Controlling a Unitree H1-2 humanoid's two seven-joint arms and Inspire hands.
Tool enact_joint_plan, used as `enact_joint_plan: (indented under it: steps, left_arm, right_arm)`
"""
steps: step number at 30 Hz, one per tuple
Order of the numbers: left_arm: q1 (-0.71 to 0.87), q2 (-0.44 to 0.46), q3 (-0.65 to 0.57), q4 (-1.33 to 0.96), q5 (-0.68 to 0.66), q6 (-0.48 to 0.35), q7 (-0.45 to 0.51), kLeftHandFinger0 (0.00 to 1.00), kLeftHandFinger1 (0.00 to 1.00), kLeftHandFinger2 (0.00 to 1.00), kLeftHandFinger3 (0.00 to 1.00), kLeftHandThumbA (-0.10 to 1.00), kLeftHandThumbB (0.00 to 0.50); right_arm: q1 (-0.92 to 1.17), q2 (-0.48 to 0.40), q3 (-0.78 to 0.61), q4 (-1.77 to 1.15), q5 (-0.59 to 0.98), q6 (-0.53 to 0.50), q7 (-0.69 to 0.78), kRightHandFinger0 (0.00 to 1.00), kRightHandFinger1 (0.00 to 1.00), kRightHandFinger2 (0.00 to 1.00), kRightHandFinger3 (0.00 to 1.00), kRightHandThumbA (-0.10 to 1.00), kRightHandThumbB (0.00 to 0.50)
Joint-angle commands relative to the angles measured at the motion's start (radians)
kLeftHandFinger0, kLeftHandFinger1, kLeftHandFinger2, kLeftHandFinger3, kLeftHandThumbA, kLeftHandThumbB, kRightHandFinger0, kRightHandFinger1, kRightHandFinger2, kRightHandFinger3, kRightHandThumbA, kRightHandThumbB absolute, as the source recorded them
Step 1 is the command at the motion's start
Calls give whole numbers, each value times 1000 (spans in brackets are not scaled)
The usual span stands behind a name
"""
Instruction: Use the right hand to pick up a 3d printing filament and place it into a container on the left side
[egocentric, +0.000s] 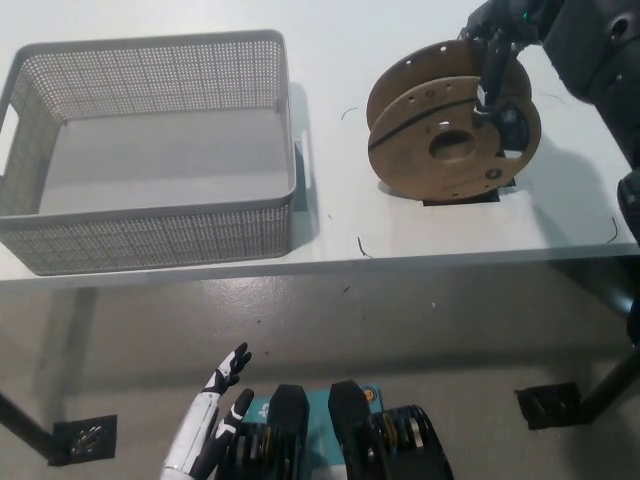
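The filament spool (440, 150), brown cardboard with black filament between its flanges, stands on edge on the white table (330, 70) at the right. My black right hand (497, 45) comes down from the top right onto the spool's upper right rim, open, with one finger (489, 85) stretched down across the front flange. The spool still rests on the table. The grey mesh basket (150, 235) stands at the left, with nothing in it. My white left hand (215, 410) hangs open at the lower left, below the table's front edge.
The table's front edge (330, 262) runs across the middle of the picture, with grey floor below it. A gap of bare tabletop (335, 150) separates basket and spool. Black table feet (545, 405) stand on the floor.
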Motion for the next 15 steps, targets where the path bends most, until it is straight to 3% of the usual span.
enact_joint_plan:
  steps: [1,4,5,6,9,10,11,12,13,14,15]
  left_arm:
    - [-9,9,-1,-24,-5,-42,-13,1000,1000,1000,1000,1000,131]
    - [-13,9,4,-26,-5,-42,-17,1000,1000,1000,1000,1000,135]
    - [-16,9,6,-26,-6,-42,-20,1000,1000,1000,1000,1000,141]
    - [-17,10,7,-27,-7,-42,-20,1000,1000,1000,1000,1000,141]
    - [-21,8,10,-28,-6,-42,-23,1000,1000,1000,1000,1000,144]
    - [-25,9,11,-27,-7,-42,-26,1000,1000,1000,1000,1000,139]
    - [-29,8,9,-25,-12,-42,-24,1000,1000,1000,1000,1000,131]
    - [-31,9,9,-25,-8,-42,-24,1000,1000,1000,1000,1000,120]
    - [-31,10,10,-26,-7,-42,-25,1000,1000,1000,1000,1000,119]
    - [-32,9,10,-25,-8,-42,-25,1000,1000,1000,1000,1000,114]
    - [-34,9,11,-25,-7,-42,-25,1000,1000,1000,1000,1000,115]
  right_arm:
    - [44,28,-17,14,-2,-32,-68,1000,1000,1000,1000,1000,413]
    - [67,39,-60,23,31,-32,-93,1000,1000,1000,1000,1000,431]
    - [79,43,-81,25,43,-29,-122,1000,1000,1000,1000,1000,486]
    - [85,44,-94,24,47,-37,-137,1000,1000,1000,1000,1000,488]
    - [120,34,-206,10,124,-115,-249,1000,1000,1000,1000,1000,423]
    - [132,36,-290,11,185,-108,-299,1000,1000,1000,1000,880,395]
    - [144,41,-349,11,224,-113,-360,377,503,623,719,565,415]
    - [153,42,-399,5,245,-135,-405,243,471,601,375,233,290]
    - [159,41,-438,4,261,-156,-426,250,636,876,459,85,326]
    - [161,42,-459,3,268,-160,-439,282,758,1000,510,-7,299]
    - [165,42,-508,3,291,-163,-471,266,781,1000,558,-88,260]
